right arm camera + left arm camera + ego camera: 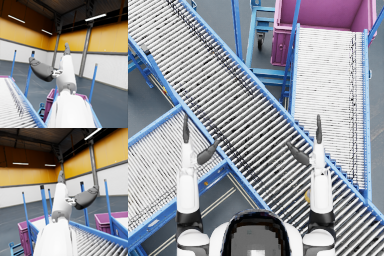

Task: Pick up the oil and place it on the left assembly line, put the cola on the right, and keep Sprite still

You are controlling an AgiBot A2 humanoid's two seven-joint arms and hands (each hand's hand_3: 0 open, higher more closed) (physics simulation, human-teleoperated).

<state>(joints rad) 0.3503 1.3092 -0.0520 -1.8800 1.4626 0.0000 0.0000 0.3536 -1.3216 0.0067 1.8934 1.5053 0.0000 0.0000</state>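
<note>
nearest, the left hand [188,147] is released, fingers straight and thumb spread wide, grasping nothing; the left wrist view shows the same spread hand [70,198] against the hall. it hovers over the blue rail where the left assembly line [153,160] meets the middle roller line [243,110]. level with it, the right hand [317,147] is likewise released with its thumb splayed toward the left hand, holding nothing (the right wrist view agrees [58,71]), and it hangs over the middle roller line close to that line's far-side rail. just behind this hand, tight against its forearm, a yellow-orange speck [306,196] shows on the rollers; it is too hidden to tell whether it is the oil, and i cannot tell where the cola or sprite are. beyond the right hand and outward of it runs the right assembly line [328,75], and at its far end stands a magenta bin [323,12].
</note>
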